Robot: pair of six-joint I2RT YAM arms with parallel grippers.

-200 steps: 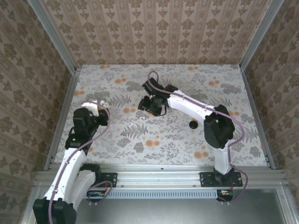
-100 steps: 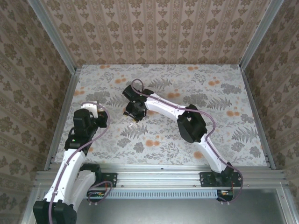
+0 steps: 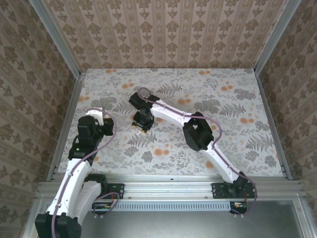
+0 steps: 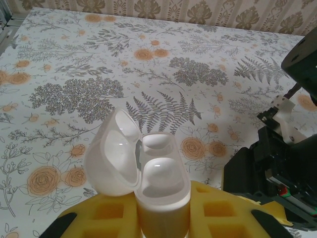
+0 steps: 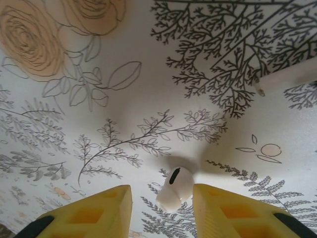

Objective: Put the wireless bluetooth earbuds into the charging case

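- At the table's left side: left gripper point(image 4: 163, 212), its yellow fingers point(image 4: 106, 210) clamped on the base of the charging case point(image 4: 159, 173).
- Charging case: white, glossy, held upright above the tablecloth point(image 4: 74, 94); lid point(image 4: 114, 151) swung open to one side, two rounded wells showing.
- Mid-table: right gripper point(image 5: 162, 198), pointing down at the cloth, jaws partly apart, holding nothing.
- Between those jaws: one earbud point(image 5: 174, 187), white with a dark oval mark, lying on the cloth just beside one finger and apart from the other.
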